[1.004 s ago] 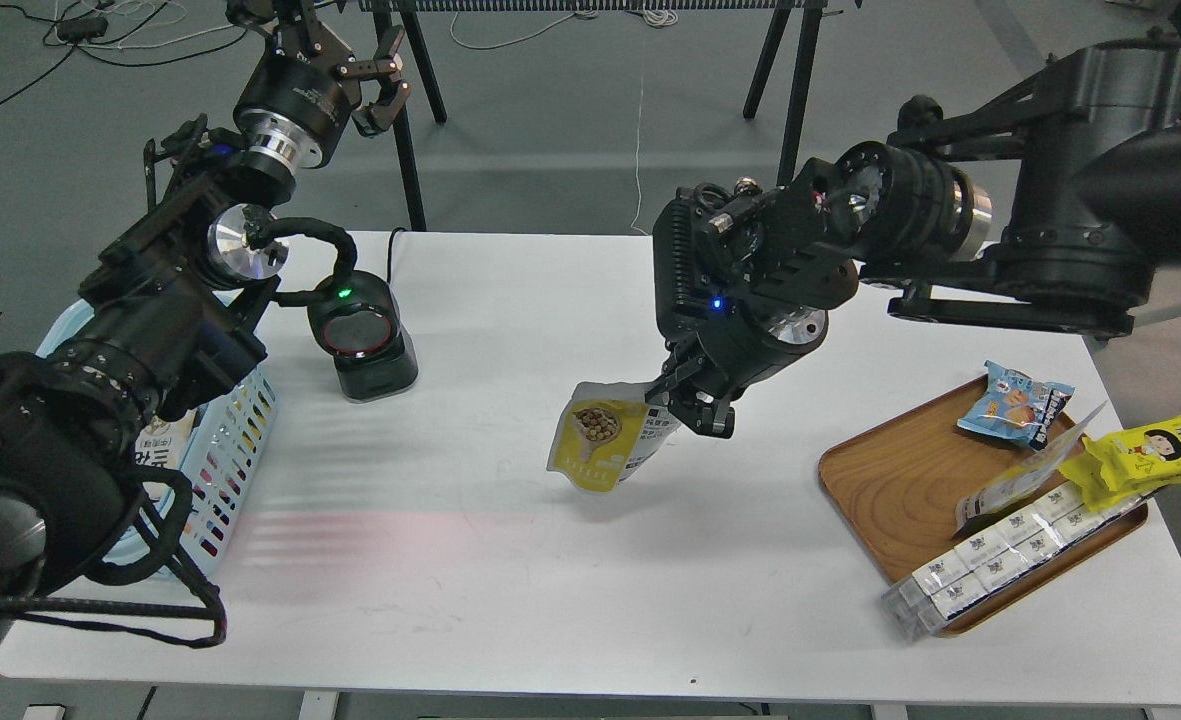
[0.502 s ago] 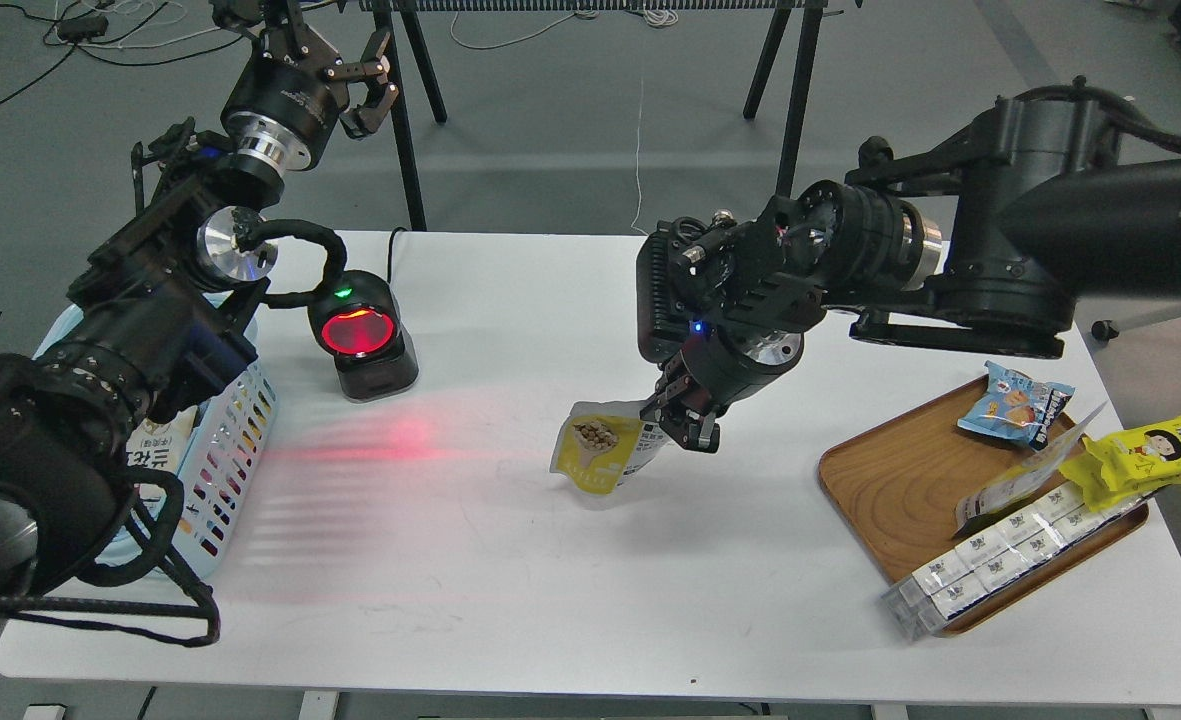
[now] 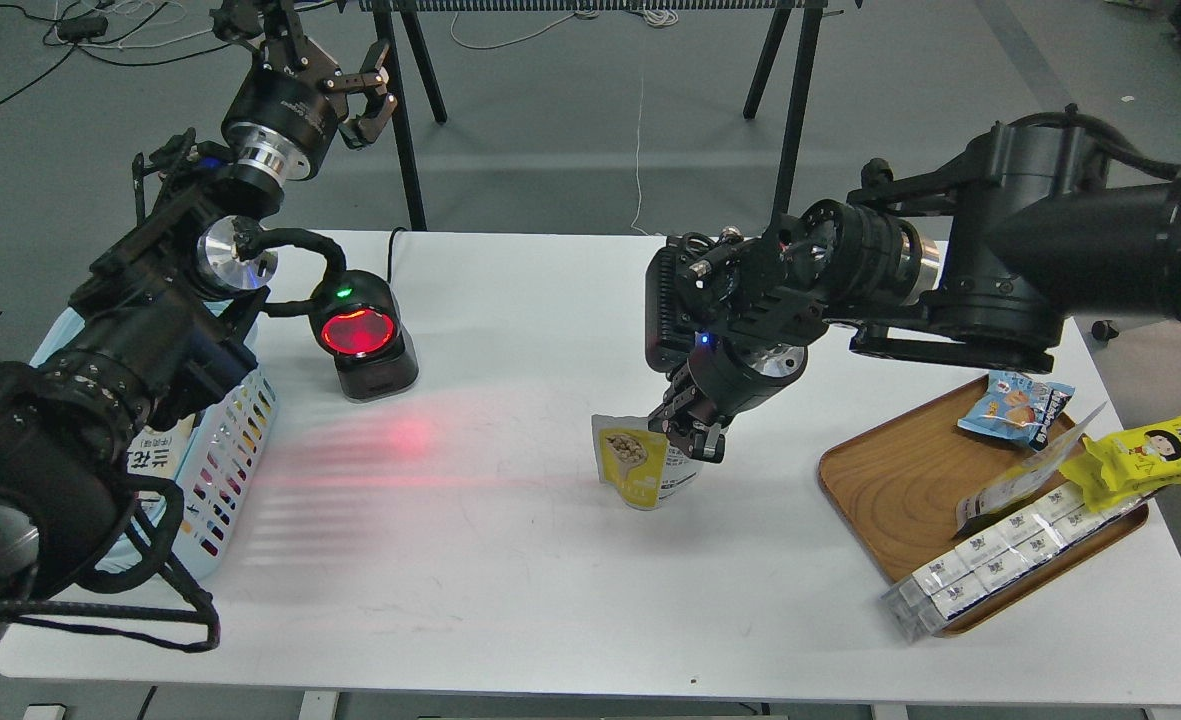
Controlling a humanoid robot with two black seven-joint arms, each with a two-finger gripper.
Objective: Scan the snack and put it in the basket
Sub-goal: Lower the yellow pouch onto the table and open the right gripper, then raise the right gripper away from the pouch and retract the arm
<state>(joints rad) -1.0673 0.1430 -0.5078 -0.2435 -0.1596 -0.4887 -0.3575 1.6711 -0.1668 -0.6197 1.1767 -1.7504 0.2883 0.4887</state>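
Note:
The snack (image 3: pixel 635 464), a yellow pouch with a picture of beige balls and a white side with dark text, stands upright on the white table (image 3: pixel 510 560) near its middle. My right gripper (image 3: pixel 688 432) is shut on the pouch's upper right edge. The light blue basket (image 3: pixel 225 450) stands at the table's left edge, mostly hidden behind my left arm. My left gripper (image 3: pixel 345 85) is raised high at the back left, open and empty, far from the snack.
A black barcode scanner (image 3: pixel 362 340) glows red at the back left and casts red light onto the table. A brown wooden tray (image 3: pixel 900 480) at the right holds a blue packet (image 3: pixel 1013 402), a yellow cartoon-face packet (image 3: pixel 1150 455) and a clear pack of white boxes (image 3: pixel 1010 555).
My right gripper has carried the snack to the right and turned it more upright. The scanner's window lit up red. My left gripper sank slightly.

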